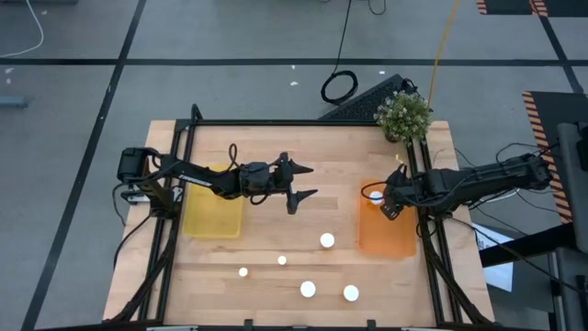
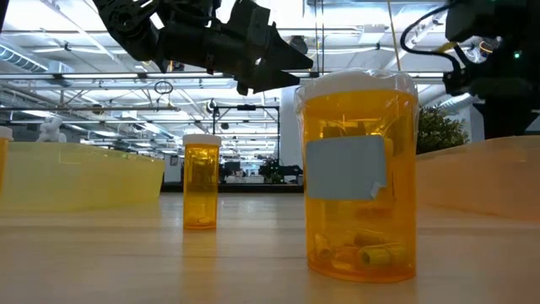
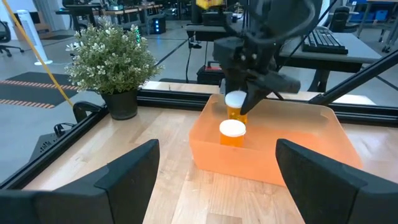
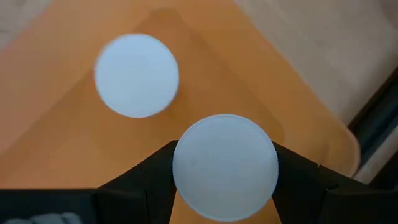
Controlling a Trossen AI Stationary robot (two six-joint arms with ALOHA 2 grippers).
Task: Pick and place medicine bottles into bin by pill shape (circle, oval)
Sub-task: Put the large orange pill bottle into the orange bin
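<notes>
near bottle (image 2: 360, 177), pills inside | far bottle (image 2: 201, 181) | hand (image 2: 253, 52) above

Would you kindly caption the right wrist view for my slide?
Right pincer holds a white-capped bottle above the orange bin, beside another bottle already inside.

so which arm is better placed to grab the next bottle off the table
Left. Its open gripper hangs free over the wooden table, while the right gripper is shut on a white-capped amber bottle over the orange bin.

Two dark, slender arms with black two-finger grippers.
The left gripper (image 1: 301, 184) showed broad, matte black wedge-shaped fingers (image 3: 124, 177); black cables looped along the links behind it. The right gripper (image 1: 390, 204) had similar black fingers (image 4: 146, 180), with cabling trailing behind.
</notes>
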